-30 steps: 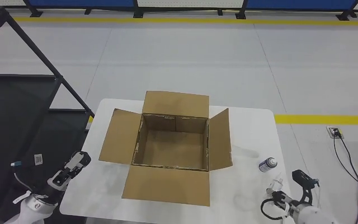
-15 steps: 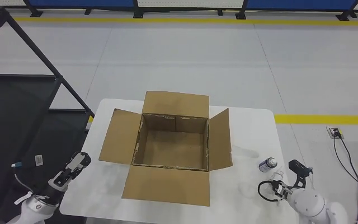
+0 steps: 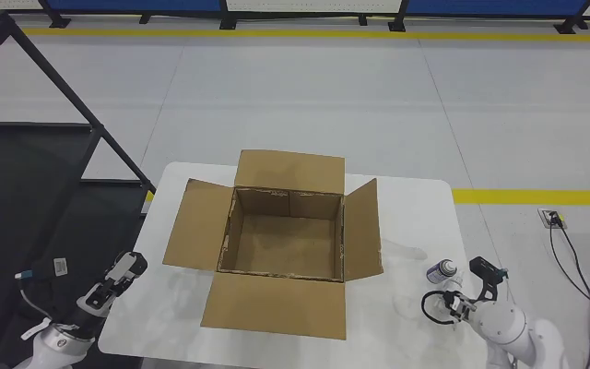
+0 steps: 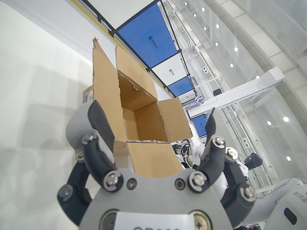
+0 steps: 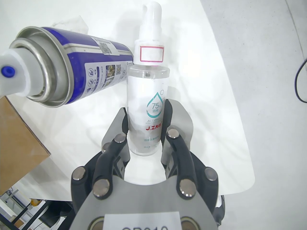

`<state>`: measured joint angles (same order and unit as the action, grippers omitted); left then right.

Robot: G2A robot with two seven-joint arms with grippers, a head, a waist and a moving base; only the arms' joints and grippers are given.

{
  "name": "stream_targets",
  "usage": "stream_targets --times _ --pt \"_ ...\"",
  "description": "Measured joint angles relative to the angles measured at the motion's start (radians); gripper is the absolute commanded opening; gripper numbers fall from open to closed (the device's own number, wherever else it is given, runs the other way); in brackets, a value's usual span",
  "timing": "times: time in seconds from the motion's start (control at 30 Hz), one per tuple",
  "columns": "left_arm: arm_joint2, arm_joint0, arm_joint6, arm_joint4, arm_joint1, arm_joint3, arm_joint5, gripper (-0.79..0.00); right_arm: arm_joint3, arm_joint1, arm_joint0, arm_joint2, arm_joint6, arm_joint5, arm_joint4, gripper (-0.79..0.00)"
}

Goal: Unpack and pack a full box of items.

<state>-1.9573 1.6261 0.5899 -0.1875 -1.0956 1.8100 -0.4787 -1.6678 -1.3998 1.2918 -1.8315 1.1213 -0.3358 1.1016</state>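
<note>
An open brown cardboard box (image 3: pixel 277 306) stands in the middle of the white table, its flaps spread and its inside bare. A blue spray can (image 3: pixel 442 270) (image 5: pixel 96 56) stands upright near the right edge. Just in front of it is a clear spray bottle (image 3: pixel 452 299) (image 5: pixel 146 92) with a white nozzle. My right gripper (image 3: pixel 457 305) (image 5: pixel 146 118) is opening around this bottle's lower body, one finger on each side. My left gripper (image 3: pixel 138 261) (image 4: pixel 153 113) hangs open and holds nothing, off the table's front left corner, facing the box (image 4: pixel 148 154).
The white table (image 3: pixel 406 212) has bare surface on all sides of the box. Its right edge curves close behind the bottle (image 5: pixel 230 96). A box corner (image 5: pixel 16 132) lies left of the can. A dark frame (image 3: pixel 55 184) stands left of the table.
My right gripper has brought the clear bottle in beside the can and still has its fingers around it. The left arm has barely shifted.
</note>
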Motion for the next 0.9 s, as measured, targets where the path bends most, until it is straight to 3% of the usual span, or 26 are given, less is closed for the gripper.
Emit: stream_targets --times 0.47,0.63,0.73,0.87,0.9 --pt "0.001 0.005 -0.003 -0.004 0.002 0.0 -0.007 0.0 -0.036 0.014 0.031 -0.007 -0.028 -0.009 -0.031 -0.419" --pt "0.0 0.006 -0.003 -0.007 0.003 0.003 -0.01 0.0 -0.182 0.01 0.128 -0.032 -0.107 -0.021 -0.107 -0.416" --pt "0.0 0.007 -0.002 -0.009 0.004 0.003 -0.012 0.0 -0.301 0.005 0.203 -0.04 -0.167 -0.021 -0.158 -0.363" --pt "-0.001 0.007 -0.002 -0.014 0.004 0.002 -0.014 0.0 -0.453 -0.002 0.297 -0.032 -0.272 0.035 -0.248 -0.394" --pt "-0.002 0.007 -0.002 -0.017 0.004 0.001 -0.015 0.0 -0.49 -0.003 0.322 -0.025 -0.307 0.064 -0.274 -0.354"
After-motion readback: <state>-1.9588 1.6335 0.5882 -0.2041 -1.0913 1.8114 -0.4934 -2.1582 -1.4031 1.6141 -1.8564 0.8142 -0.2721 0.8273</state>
